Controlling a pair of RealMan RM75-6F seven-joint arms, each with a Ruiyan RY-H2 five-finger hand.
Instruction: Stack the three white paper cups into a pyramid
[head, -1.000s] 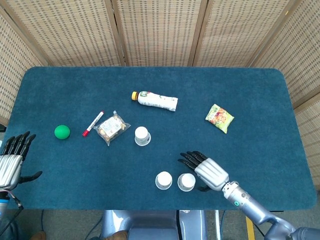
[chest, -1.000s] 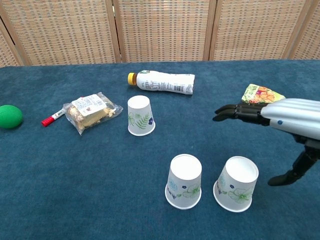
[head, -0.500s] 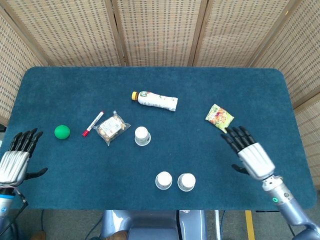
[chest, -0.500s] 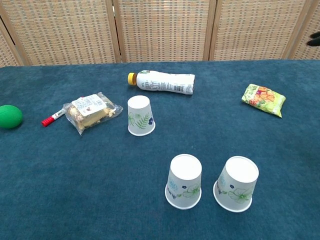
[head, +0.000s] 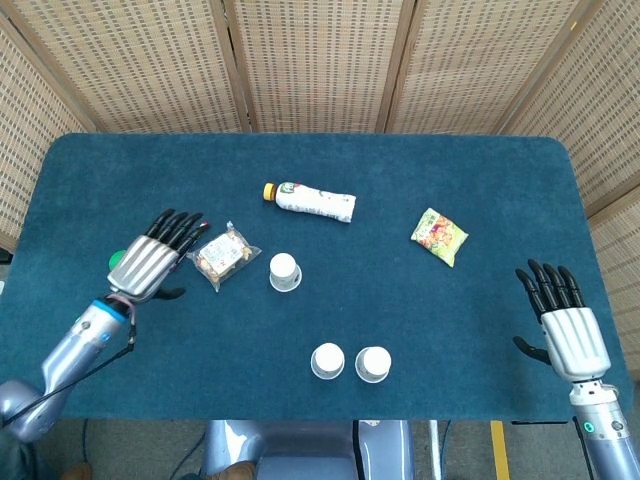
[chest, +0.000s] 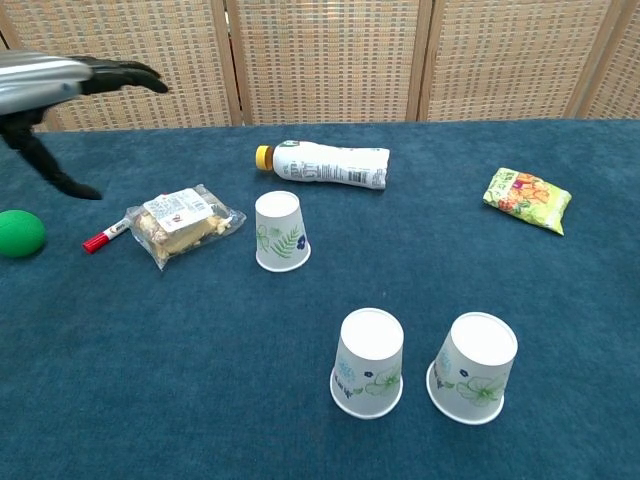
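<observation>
Three white paper cups stand upside down on the blue table. Two of them, one (head: 327, 361) (chest: 367, 362) and another (head: 373, 364) (chest: 472, 368), sit side by side near the front edge. The third cup (head: 285, 272) (chest: 280, 231) stands alone further back, left of them. My left hand (head: 153, 258) (chest: 60, 80) hovers open above the table's left part, over the marker and ball, well left of the lone cup. My right hand (head: 565, 324) is open at the far right near the table's edge, holding nothing; the chest view does not show it.
A white bottle (head: 312, 200) (chest: 328, 164) lies behind the lone cup. A snack bag (head: 224, 255) (chest: 180, 221), a red marker (head: 186, 247) (chest: 104, 236) and a green ball (head: 118, 258) (chest: 20, 232) lie at the left. A green-yellow packet (head: 438, 236) (chest: 526, 199) lies at the right.
My right hand has drawn back from beside the two front cups to the table's far right edge. My left hand has swung in from the left edge to above the marker and ball.
</observation>
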